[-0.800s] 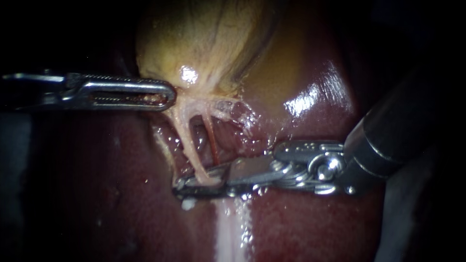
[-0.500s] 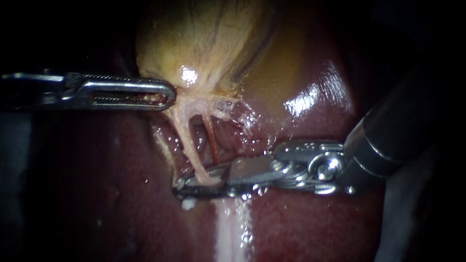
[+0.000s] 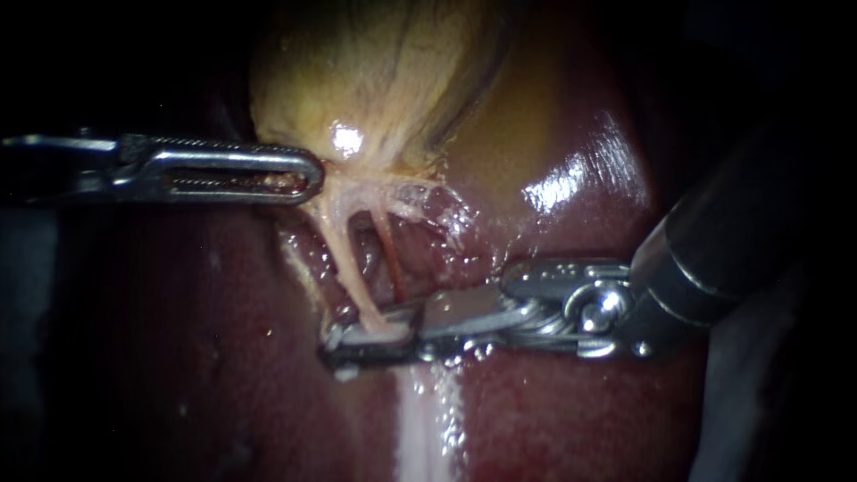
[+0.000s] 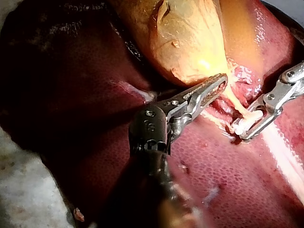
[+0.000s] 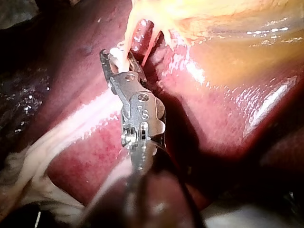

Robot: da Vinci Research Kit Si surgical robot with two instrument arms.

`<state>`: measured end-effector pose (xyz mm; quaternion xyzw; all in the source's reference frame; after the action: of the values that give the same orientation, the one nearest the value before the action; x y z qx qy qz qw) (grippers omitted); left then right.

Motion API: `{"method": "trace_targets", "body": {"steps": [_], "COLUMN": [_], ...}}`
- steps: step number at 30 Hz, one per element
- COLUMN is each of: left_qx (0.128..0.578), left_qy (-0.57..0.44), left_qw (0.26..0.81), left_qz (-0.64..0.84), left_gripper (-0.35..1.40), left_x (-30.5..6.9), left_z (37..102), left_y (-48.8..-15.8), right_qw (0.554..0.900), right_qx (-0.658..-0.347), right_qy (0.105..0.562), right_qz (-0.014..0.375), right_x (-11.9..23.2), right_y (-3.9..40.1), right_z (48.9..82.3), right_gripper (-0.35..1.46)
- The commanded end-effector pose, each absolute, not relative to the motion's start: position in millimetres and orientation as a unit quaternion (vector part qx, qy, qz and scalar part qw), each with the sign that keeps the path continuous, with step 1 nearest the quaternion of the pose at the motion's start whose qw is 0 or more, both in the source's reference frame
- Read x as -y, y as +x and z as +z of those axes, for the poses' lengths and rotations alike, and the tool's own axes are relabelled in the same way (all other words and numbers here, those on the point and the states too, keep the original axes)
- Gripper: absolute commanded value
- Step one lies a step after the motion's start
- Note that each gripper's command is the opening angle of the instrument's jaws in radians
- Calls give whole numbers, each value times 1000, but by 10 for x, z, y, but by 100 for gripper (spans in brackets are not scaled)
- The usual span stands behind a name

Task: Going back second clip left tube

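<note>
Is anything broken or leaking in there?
Nothing stands out. The left tube runs whole to the right instrument, where a white clip crosses it. The liver is wet and shiny, but no tear or spill shows.

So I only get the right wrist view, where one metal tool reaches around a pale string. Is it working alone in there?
Observer: No. The endoscope view shows a left instrument coming in from the left, facing your right instrument.
Operator: What is that one doing?
Observer: Its end effector's jaws are shut on the gallbladder at its lower edge, beside where the left tube, your string, leaves it.
Operator: Is my tool squeezing the string?
Observer: The left wrist view, side on, shows a gap between its jaws, with a white clip across the tube between them.
</note>
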<state>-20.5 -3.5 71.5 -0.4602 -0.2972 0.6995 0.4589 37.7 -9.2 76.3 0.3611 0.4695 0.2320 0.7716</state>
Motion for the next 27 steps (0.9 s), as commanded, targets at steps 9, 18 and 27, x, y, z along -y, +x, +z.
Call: {"method": "trace_targets", "body": {"steps": [9,18,27], "left_qx": [297,298,298], "left_qy": [-460,-460,-460], "left_qw": [459,458,458], "left_qz": [700,700,700], "left_gripper": [-35,-35,-35], "left_x": [36,37,37], "left_z": [713,712,712], "left_y": [-206,-205,-204], "right_qw": [787,791,791], "right_qx": [-488,-492,-497], "right_qy": [314,304,303], "right_qz": [209,200,186], "right_x": [86,78,66], "right_y": [378,370,339], "right_z": [769,761,742], "right_gripper": [49,49,49]}}
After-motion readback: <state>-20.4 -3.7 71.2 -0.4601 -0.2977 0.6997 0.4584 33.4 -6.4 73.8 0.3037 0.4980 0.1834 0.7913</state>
